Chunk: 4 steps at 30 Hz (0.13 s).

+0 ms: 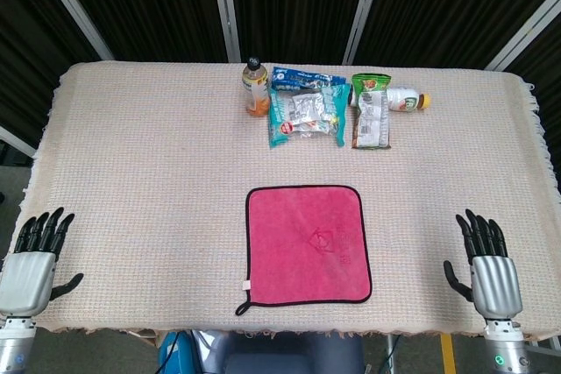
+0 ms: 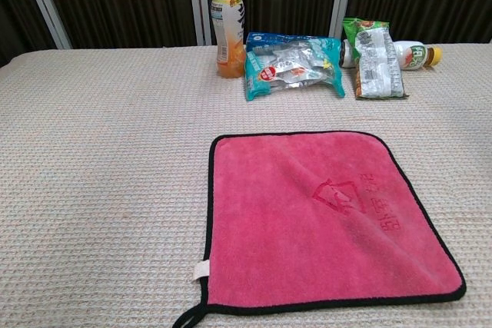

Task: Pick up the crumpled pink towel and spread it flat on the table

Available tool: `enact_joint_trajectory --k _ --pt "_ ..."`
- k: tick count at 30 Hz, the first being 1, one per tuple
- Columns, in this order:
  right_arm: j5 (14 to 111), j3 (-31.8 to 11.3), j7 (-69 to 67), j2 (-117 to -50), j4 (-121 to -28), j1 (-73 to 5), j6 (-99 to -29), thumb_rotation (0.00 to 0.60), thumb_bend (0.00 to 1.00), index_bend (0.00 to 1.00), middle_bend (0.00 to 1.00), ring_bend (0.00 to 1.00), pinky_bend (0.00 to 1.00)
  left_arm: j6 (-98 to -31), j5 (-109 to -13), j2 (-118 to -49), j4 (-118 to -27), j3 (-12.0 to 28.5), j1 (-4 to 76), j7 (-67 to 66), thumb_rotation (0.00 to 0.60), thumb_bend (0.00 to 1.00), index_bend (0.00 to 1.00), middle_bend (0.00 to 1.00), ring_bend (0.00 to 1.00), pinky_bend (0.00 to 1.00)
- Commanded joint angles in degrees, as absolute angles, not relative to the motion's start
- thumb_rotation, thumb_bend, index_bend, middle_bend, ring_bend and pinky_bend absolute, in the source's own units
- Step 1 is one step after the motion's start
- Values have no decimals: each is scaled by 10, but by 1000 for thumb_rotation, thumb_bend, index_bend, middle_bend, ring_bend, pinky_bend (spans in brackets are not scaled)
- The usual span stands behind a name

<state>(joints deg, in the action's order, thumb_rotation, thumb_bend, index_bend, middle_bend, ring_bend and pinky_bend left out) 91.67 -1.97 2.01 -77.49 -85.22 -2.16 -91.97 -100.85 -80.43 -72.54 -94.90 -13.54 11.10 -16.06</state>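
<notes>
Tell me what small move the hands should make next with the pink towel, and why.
Probably none on the towel: just settle both hands in a rest pose. The pink towel lies flat and square on the table, no folds showing in either view. The left hand and right hand are open, holding nothing, at the table's near corners, well apart from the towel.

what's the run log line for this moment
pink towel: flat on table | left hand: open, clear | right hand: open, clear
</notes>
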Motion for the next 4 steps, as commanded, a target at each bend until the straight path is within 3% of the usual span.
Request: enact_joint_trajectory --k 1,4 --pt "916 -18 31 -768 -849 -17 -924 600 340 0 0 0 0 -1004 -805 -718 -942 -126 104 -152 600 4 0 0 0 0" --pt "914 -17 37 -766 -844 -14 -924 600 336 0 0 0 0 -990 -799 -710 -943 -118 99 -141 600 3 0 0 0 0"
